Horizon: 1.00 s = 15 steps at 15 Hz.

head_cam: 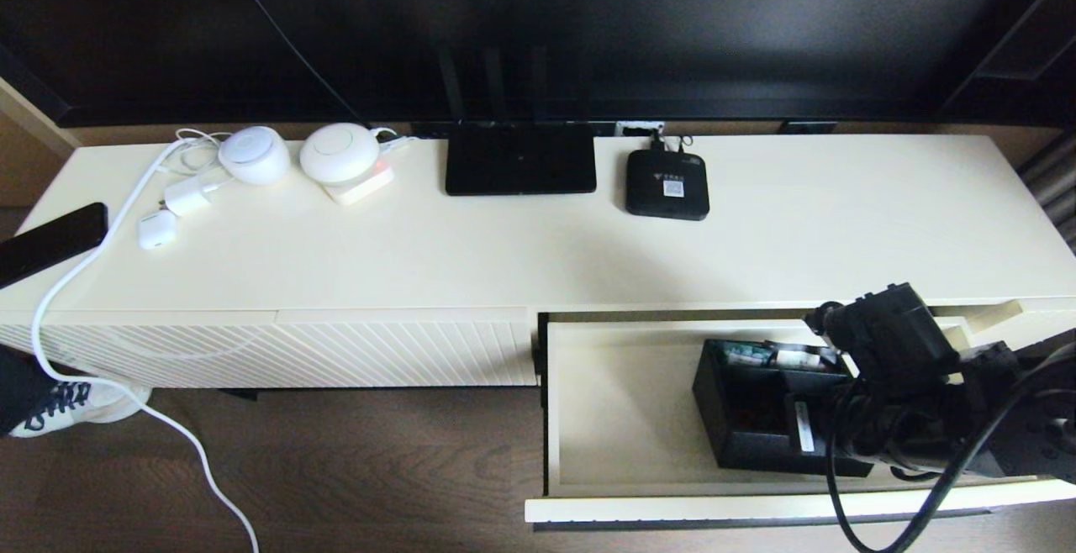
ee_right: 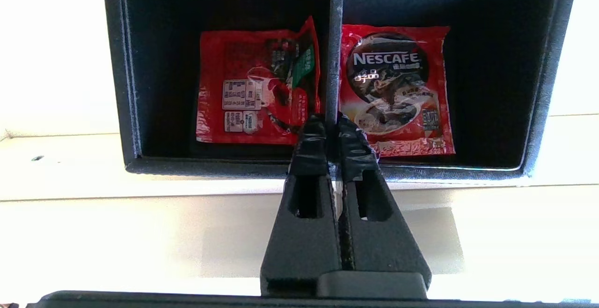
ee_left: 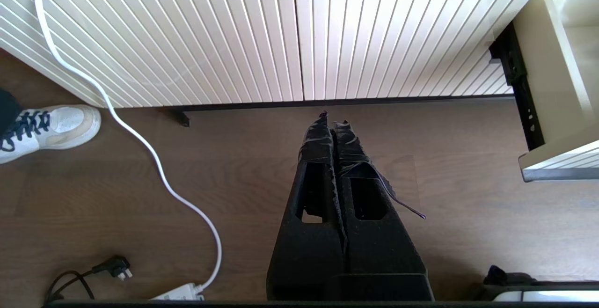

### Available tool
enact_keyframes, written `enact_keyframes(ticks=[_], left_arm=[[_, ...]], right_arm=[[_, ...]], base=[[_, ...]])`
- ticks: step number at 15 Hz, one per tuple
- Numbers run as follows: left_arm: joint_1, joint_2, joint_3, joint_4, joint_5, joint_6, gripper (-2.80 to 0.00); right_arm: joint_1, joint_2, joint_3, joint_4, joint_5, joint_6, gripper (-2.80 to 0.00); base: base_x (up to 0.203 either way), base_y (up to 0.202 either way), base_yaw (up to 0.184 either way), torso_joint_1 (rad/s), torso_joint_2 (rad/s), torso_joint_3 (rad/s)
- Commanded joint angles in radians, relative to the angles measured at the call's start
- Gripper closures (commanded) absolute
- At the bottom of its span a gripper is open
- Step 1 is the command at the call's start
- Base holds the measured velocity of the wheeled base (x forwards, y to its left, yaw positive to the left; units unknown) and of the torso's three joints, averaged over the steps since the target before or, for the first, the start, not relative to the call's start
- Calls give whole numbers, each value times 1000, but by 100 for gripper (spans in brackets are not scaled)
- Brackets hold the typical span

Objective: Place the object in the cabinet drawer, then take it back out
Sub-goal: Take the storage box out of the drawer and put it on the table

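The cabinet drawer stands pulled out at the right of the cream cabinet, and its side shows in the left wrist view. The black organizer box sits inside it towards the right. My right gripper is shut on the box's middle divider, one finger in each compartment. Red packets lie on either side of the divider. In the head view my right wrist hides the fingers. My left gripper is shut and empty, low over the wooden floor before the ribbed front.
On the cabinet top are a flat black TV stand base, a small black set-top box, white devices and a charger. A white cable trails across the floor. A shoe stands at the left.
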Motion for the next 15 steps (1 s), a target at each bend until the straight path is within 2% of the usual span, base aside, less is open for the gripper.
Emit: enact_keyframes(ticks=[1,8,15], left_arm=[[0,0,0,1,0,1,0],[0,0,0,-1,0,1,0],[0,0,0,1,0,1,0]], right_arm=[[-6,36,-13,-3,-5,3,0],[-25,93,-67,-35,-16,-27,0],[-25,78,-42,-40,-18,-41,0]], base=[[0,0,0,0,0,0],[0,0,0,0,0,0],[0,0,0,0,0,0]])
